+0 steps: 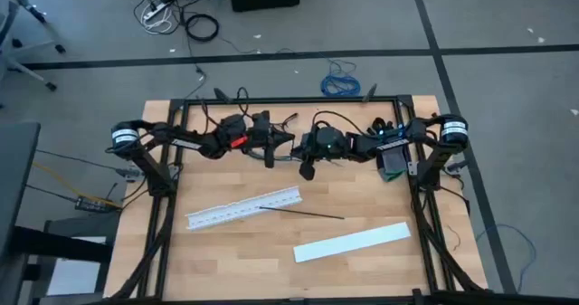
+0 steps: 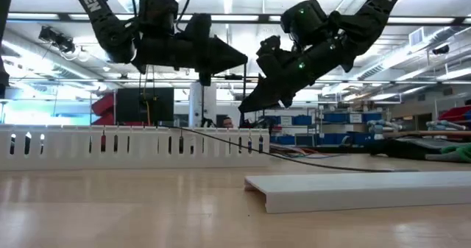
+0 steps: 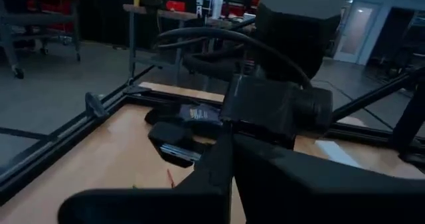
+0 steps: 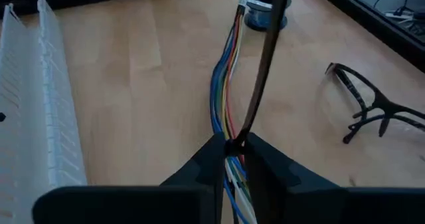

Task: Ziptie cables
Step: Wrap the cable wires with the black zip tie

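One flat white strip (image 2: 353,189), one slotted strip (image 2: 132,149); right jaws clamping cables (image 4: 226,91), left's unclear.

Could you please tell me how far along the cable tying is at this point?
Done: the cables are gathered into one bunch, and a dark zip tie appears looped around them. In hand: the right gripper is shut on the bunch at that loop, and the left gripper is close by, above the table. Left: probably cinching; the tie's long tail stands free.
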`<state>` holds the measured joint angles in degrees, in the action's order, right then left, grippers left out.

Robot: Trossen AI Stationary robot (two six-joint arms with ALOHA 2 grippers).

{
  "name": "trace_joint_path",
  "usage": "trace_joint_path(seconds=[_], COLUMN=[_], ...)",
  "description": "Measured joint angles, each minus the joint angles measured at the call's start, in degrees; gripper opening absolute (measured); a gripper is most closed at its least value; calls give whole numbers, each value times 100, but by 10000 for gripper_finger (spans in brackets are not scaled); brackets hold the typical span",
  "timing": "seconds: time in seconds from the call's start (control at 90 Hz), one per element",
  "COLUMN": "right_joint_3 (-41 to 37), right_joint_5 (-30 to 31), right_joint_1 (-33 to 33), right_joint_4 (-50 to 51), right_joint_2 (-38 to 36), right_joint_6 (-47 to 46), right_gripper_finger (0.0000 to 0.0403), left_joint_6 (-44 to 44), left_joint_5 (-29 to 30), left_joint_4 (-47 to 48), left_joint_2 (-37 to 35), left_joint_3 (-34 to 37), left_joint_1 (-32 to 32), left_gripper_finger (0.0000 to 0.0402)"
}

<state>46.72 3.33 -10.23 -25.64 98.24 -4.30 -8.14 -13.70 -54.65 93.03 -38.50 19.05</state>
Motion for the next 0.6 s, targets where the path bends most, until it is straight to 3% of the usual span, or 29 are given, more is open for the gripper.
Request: trace_joint_path(seconds=[0.367,0.6], right_joint_3=[-1,2], right_joint_5=[-2,2], right_joint_1=[1,-69], right_joint_4=[-772,-695], right_joint_2=[849,1138], right_joint_6=[25,-62], right_gripper_finger=[50,50], left_joint_6=[17,153], left_joint_5=[-4,11], left_joint_4=[37,33], left_joint_2=[0,0], left_joint_3=[-4,-6], left_joint_1=[-2,-2], left_gripper_finger=[0,0])
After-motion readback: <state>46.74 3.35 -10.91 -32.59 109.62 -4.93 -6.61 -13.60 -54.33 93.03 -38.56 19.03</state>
